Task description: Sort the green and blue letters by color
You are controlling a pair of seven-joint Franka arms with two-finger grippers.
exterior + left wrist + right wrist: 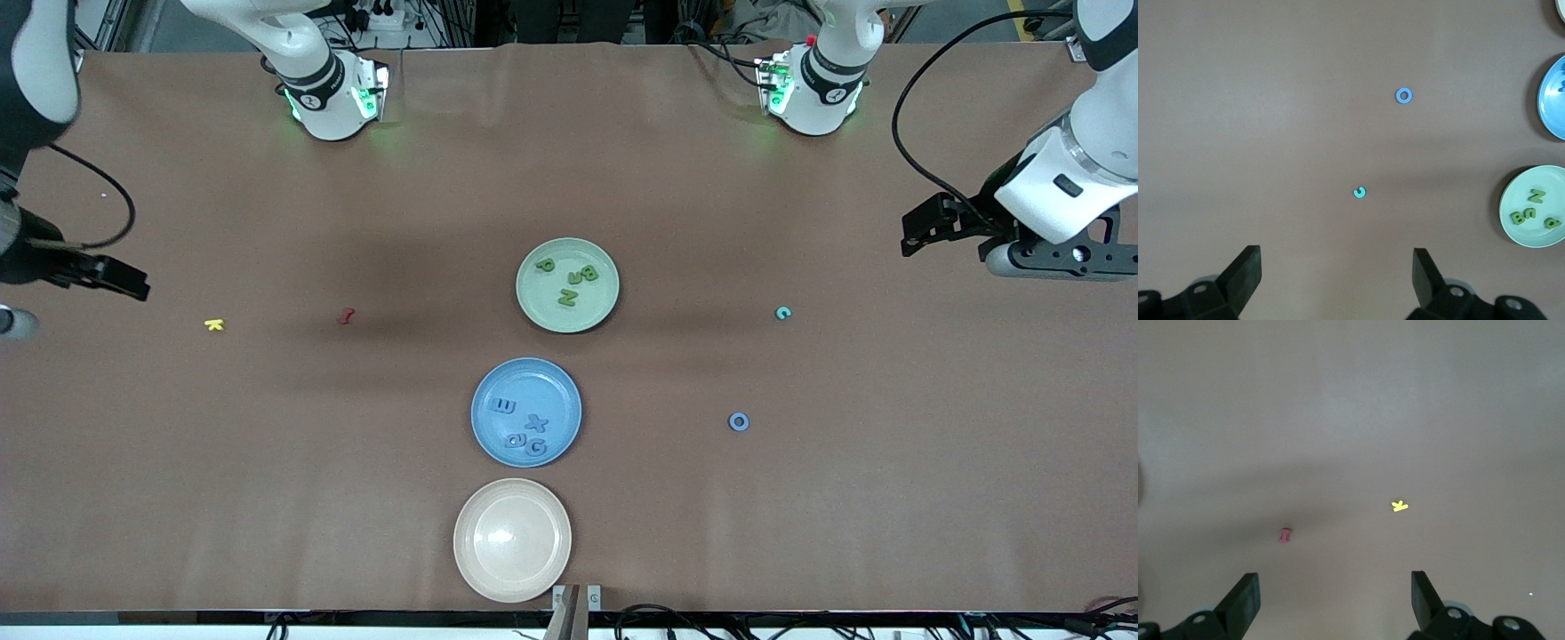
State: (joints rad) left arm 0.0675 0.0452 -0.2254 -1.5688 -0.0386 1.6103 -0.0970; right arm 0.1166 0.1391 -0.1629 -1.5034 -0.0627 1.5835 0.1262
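Green letters P [544,264], B [589,274] and N [567,297] lie in the pale green plate [533,307]. Several blue letters, among them E [502,406] and X [536,423], lie in the blue plate [560,391]. A blue O [738,421] [1404,95] and a small teal curved letter [782,312] [1360,192] lie loose on the table toward the left arm's end. My left gripper [920,229] [1337,267] hangs open and empty over that end. My right gripper [124,277] [1335,590] hangs open and empty over the right arm's end.
An empty cream plate [467,569] sits nearest the front camera, in line with the other two plates. A yellow K [213,324] [1399,506] and a dark red letter [347,316] [1285,534] lie on the brown table toward the right arm's end.
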